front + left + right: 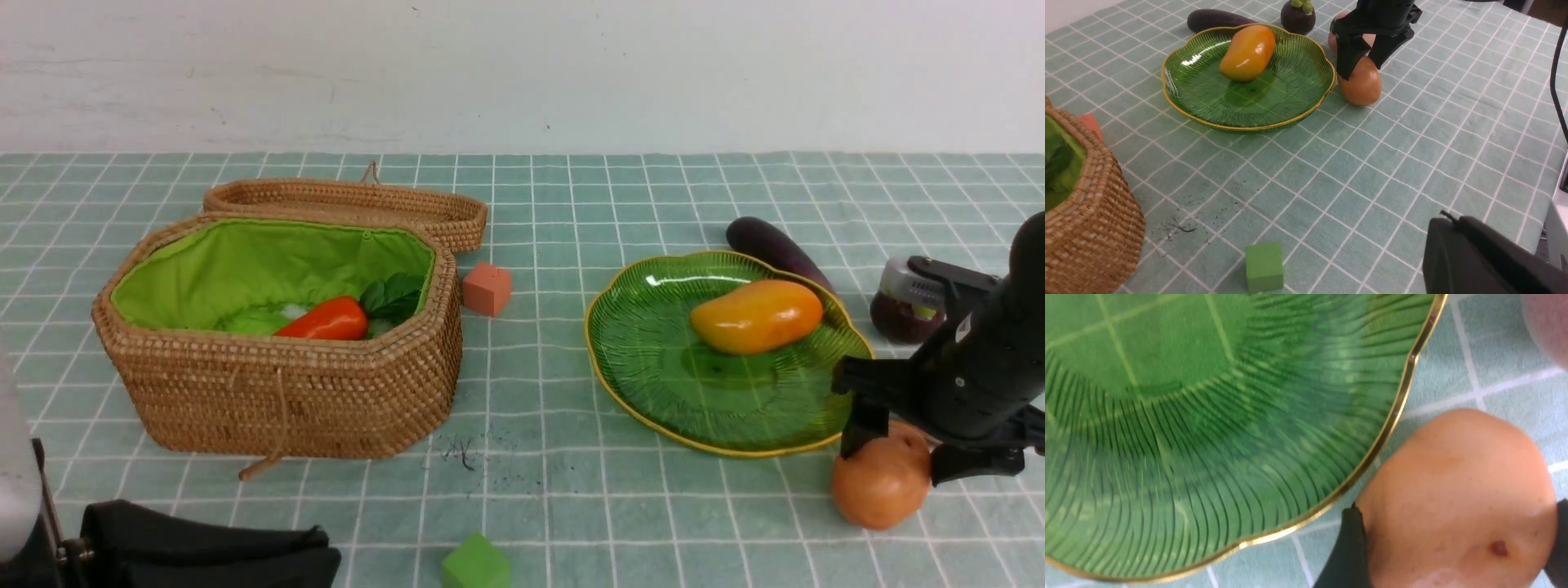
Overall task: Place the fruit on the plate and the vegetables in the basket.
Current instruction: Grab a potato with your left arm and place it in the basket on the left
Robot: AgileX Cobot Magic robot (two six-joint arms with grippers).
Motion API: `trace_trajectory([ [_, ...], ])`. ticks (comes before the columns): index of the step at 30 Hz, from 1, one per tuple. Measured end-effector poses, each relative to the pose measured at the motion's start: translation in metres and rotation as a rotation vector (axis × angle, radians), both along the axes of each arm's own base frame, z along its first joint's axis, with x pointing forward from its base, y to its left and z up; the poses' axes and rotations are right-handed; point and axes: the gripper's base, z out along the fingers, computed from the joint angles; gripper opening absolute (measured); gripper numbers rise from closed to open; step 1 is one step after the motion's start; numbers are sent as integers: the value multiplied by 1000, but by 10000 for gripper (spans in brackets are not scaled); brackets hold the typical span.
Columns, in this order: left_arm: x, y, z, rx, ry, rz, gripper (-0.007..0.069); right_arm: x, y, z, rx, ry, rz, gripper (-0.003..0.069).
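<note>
- Straddling the potato (pixel 880 490), the right gripper (pixel 910 461) had a black finger on each side of it, its jaws wide open; the potato sat on the checked cloth (pixel 571 457), just beside the near right rim of the plate (pixel 653 359).
- The plate lay right of centre; the mango (pixel 757 315) rested on its far half, lying lengthwise.
- The eggplant (pixel 775 245) lay on the cloth just behind the plate's far rim, partly hidden by it.
- The mangosteen (pixel 1298 16) stood on the cloth right of the plate, beyond the right arm; the peach (pixel 1333 38) showed only as a pink patch behind the gripper, near the potato.
- The basket (pixel 277 384) stood at the left, well apart from the plate; its lid (pixel 351 204) lay folded back behind it; the carrot (pixel 326 321) rested inside on the green lining, leaves toward the right wall.
- A salmon-pink cube (pixel 487 287) sat just beside the basket's right side; a green cube (pixel 476 563) sat near the front edge of the table.
- The left gripper (pixel 322 551) was held high above the table at the near left corner, its jaws together; the pictures showed nothing in them.
</note>
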Motion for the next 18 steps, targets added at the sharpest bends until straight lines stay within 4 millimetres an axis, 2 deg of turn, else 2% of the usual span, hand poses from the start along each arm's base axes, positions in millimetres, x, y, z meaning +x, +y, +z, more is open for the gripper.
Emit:
trace_trajectory([
  [9, 1, 0, 0, 7, -12, 2, -13, -1, -9, -2, 37, 35, -35, 579],
  [18, 1, 0, 1, 3, -20, 1, -13, 7, -10, -16, 55, 60, -57, 613],
])
